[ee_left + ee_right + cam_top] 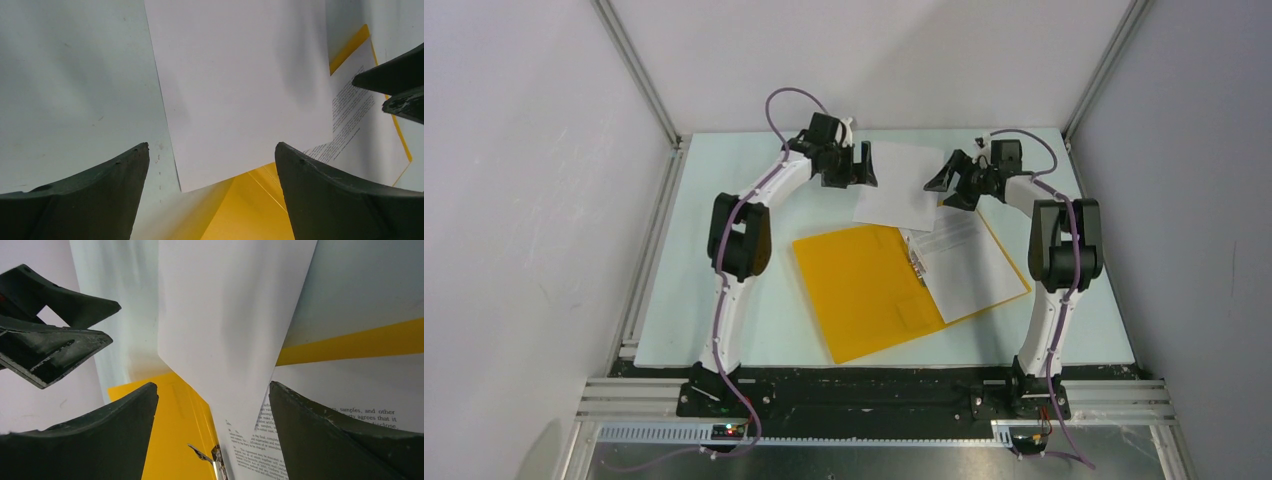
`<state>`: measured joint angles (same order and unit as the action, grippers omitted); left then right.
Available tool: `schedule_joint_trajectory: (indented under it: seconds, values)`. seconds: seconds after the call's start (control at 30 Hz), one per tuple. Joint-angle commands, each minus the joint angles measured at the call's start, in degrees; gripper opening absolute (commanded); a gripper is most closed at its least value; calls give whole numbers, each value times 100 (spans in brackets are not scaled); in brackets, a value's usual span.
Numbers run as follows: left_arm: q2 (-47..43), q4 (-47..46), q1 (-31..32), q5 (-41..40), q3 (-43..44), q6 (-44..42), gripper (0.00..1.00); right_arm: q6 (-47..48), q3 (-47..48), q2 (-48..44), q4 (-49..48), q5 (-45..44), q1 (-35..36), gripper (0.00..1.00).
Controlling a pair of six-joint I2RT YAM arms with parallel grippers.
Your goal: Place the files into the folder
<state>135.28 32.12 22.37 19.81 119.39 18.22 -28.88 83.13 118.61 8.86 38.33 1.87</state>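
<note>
**Both claws are hanging wide over the loose sheet at the folder's far edge**

The left gripper [852, 178], at 11 o'clock of the folder [864, 290], is gaping empty. The loose sheet [899, 185] is lying blank side up between the claws, its long axis seemingly running 12 to 6 and its near edge overlapping the folder. The right gripper [952, 190], at 1 o'clock, is also standing wide, holding nothing. The folder is lying open mid-table, spine running about 11 to 5, with a printed sheet [972, 262] on its right half beside the clip [916, 262]. Judging from this, sliding the thin paper toward 5 o'clock suits better than pinching, keeping its edges parallel to the spine.
</note>
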Motion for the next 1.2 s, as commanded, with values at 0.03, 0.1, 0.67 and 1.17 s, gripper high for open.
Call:
schedule_joint_trajectory:
  seconds: [0.03,0.1,0.67,1.17]
  values:
    - [119,-185,22,179,-67,258,99,-34,-201,-8,206,-171,121,86]
    - [139,-200,32,189,-69,277,99,-49,-247,16,258,-194,134,85]
    - [325,-278,150,363,-116,361,99,-530,-517,485,-686,914,186,80]
    - [403,-278,274,404,-213,368,98,-1182,-349,597,-1799,1583,336,72]
